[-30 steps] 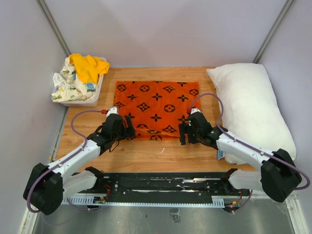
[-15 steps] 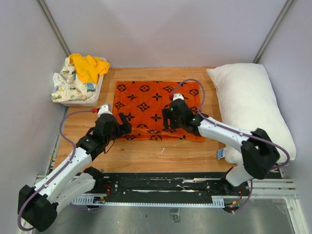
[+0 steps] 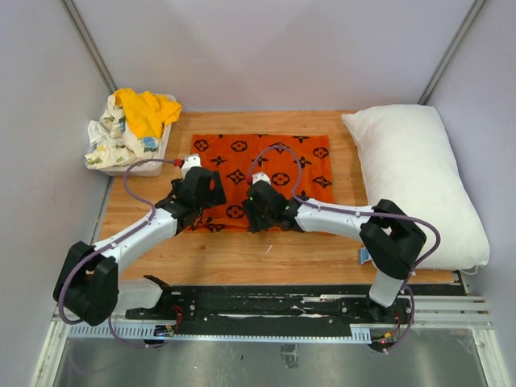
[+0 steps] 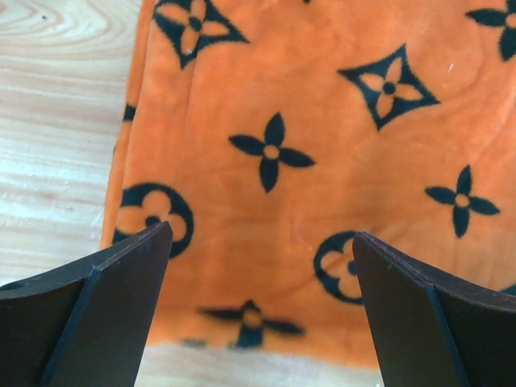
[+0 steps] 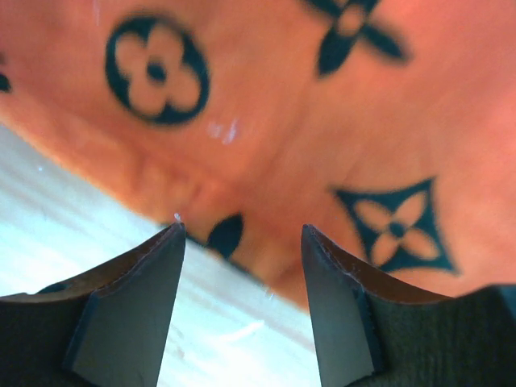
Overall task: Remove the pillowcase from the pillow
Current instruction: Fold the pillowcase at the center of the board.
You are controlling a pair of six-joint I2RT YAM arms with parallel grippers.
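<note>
Both arms are stretched low over the pillowcase (image 3: 278, 161), with the left pincer (image 3: 205, 192) spread wide and the right pincer (image 3: 256, 214) spread less.

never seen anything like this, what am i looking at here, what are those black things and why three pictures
These are two robot arms bolted at the near edge of a wooden table, each ending in a two-finger pincer. The wide picture looks down from above and behind them. The two close-ups come from cameras on the wrists, so the dark wedges at the bottom are each pincer's own fingers. On the table lie a flat orange pillowcase with black motifs, a plump white pillow at the right, outside the case, and a bin of crumpled cloths at the far left. The left pincer stands wide open over the pillowcase's near left corner. The right pincer is over its near edge, jaws apart. Neither holds anything.
</note>
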